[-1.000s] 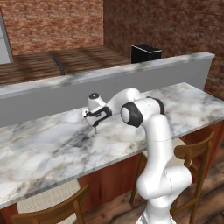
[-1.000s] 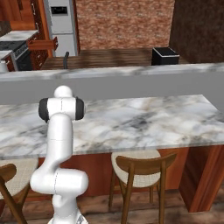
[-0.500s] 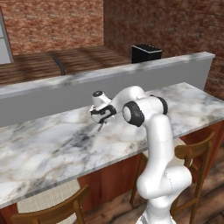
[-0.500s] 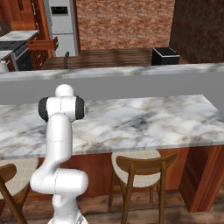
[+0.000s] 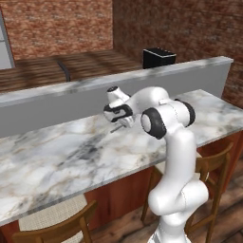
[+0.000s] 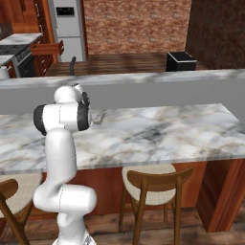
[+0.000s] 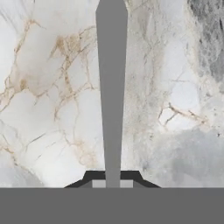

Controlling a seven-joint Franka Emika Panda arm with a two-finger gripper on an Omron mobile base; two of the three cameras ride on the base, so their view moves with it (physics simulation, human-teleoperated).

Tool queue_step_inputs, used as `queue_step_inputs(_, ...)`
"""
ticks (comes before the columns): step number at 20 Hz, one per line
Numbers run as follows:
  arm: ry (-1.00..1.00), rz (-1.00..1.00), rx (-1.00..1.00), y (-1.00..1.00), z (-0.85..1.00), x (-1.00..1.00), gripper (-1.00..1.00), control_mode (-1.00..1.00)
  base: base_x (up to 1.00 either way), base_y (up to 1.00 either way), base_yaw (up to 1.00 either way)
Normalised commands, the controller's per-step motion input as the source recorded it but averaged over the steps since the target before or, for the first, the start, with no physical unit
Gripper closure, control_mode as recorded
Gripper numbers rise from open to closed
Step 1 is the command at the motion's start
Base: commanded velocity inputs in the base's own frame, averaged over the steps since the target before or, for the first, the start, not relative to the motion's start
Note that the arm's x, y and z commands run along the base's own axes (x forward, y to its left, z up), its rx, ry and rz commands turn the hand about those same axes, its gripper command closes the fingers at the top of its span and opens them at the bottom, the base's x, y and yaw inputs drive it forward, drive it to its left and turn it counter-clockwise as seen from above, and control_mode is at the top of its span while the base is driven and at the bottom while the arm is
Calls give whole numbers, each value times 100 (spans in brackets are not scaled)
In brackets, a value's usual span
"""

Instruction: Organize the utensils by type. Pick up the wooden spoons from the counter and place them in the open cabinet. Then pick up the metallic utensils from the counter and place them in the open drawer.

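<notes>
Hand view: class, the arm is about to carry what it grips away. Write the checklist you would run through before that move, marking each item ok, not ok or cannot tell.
1. Grip: ok. The gripper is shut on the metallic utensil, whose handle runs straight out from between its tips.
2. Right type for the drawer: ok. It is flat grey, not wood.
3. Fork or spoon: cannot tell. The far end is cut off by the picture's edge.
4. Utensil clear of the counter: cannot tell.
5. Marble beneath the gripper bare: ok.
6. Route to the open drawer: cannot tell.
</notes>
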Motion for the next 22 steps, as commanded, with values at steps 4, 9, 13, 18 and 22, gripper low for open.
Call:
queue_step_inputs(4,-10,-45,0,-59,79,-63,100,-100,0,0,0)
queue_step_inputs(9,-18,-39,0,-69,54,-72,100,-100,0,0,0)
queue_step_inputs(13,-37,-30,0,-61,34,-90,100,-100,0,0,0)
queue_step_inputs(18,-52,-22,0,-43,27,-100,100,-100,0,0,0)
queue_step_inputs(22,-52,-18,0,-39,36,-100,100,-100,0,0,0)
